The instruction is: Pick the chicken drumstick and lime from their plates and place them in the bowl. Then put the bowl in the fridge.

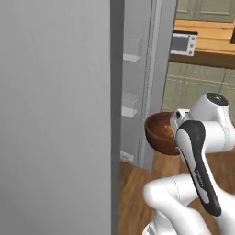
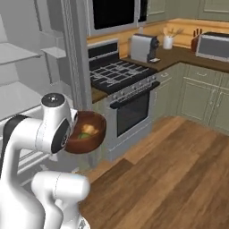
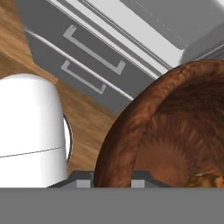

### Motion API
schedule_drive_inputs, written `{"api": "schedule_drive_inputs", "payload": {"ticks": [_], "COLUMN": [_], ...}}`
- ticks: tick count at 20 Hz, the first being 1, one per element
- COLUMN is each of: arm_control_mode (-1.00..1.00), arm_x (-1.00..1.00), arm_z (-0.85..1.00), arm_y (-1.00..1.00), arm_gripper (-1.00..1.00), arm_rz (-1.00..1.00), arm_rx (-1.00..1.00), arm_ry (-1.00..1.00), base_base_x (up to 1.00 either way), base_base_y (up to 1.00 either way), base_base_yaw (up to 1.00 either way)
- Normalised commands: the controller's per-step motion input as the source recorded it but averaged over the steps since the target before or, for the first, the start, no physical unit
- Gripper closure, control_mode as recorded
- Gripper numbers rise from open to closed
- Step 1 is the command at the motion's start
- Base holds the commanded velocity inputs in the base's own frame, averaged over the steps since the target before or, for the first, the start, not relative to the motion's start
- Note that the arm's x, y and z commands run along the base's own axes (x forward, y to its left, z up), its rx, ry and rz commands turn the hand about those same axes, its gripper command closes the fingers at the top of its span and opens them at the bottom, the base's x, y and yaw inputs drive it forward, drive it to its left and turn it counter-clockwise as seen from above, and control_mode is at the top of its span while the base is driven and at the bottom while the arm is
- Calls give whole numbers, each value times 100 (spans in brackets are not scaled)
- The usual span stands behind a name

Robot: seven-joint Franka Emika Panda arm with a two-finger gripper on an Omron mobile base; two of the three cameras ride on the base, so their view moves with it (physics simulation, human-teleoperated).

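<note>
To your left stands the tall light-grey fridge (image 2: 27,67), its door open on white shelves; the loading you can count as done, since the deep dark reddish-brown wooden bowl (image 2: 87,133) hangs in the air beside it, carrying the small golden-brown chicken drumstick (image 2: 89,129) and the little green lime (image 2: 83,135); the claw (image 3: 113,183) is clamped on the bowl's rim; what remains, by my judgement, is setting the bowl on a shelf inside.
</note>
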Motion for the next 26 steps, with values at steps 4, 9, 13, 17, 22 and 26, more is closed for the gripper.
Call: {"api": "schedule_drive_inputs", "payload": {"ticks": [4,9,13,17,22,26], "arm_control_mode": [100,100,100,100,100,100], "arm_x": [0,0,0,0,0,0], "arm_z": [0,0,0,0,0,0], "arm_y": [0,0,0,0,0,0], "arm_gripper": [100,100,100,100,100,100], "arm_rz": [0,0,0,0,0,0], "arm_rx": [0,0,0,0,0,0], "arm_ry": [0,0,0,0,0,0], "base_base_x": [-14,3,19,17,1,25], "base_base_y": [-10,-57,-43,-34,-22,-53], "base_base_yaw": [92,73,74,58,48,35]}}
